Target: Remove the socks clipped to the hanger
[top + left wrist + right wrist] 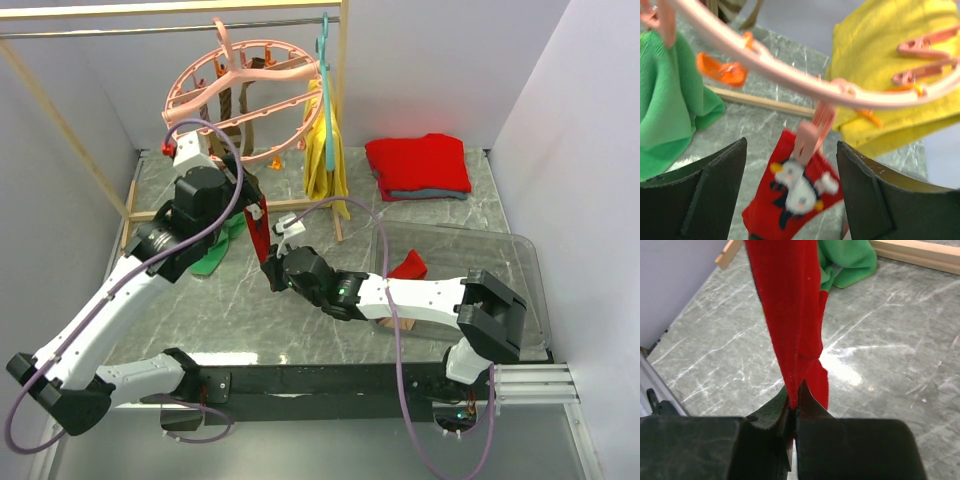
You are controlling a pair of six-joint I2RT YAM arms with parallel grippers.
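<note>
Socks: one red sock (795, 200), printed with a small cartoon figure, hangs from a pink clip (809, 135) on the near rim of the hanger (190, 88). Brown striped socks (237, 108) dangle farther back inside the ring.
Hanger: a salmon-pink ring, tilted, hooked on the metal rail (120, 29) of a wooden rack (70, 120) at the far left of the marble table (300, 320).
Left gripper (791, 149): fingers spread wide, one on either side of the clipped sock just below the clip, with no visible contact.
Right gripper (792, 412): pressed together on the red sock's lower end, the fabric running straight up from the pinch.
Around: a yellow cloth (325, 150) on a teal hanger (322, 50) hangs just right of the ring. A green cloth (218, 255) lies under the left arm. A folded red garment (418, 165) sits at the far right. A clear bin (520, 260) at the near right holds a red fabric piece (408, 265).
In the way: from overhead, the left arm covers the sock's upper end. The yellow cloth hangs close behind the clip, an orange clip (722, 70) dangles to its left, and the rack's lower bar (760, 102) crosses behind.
</note>
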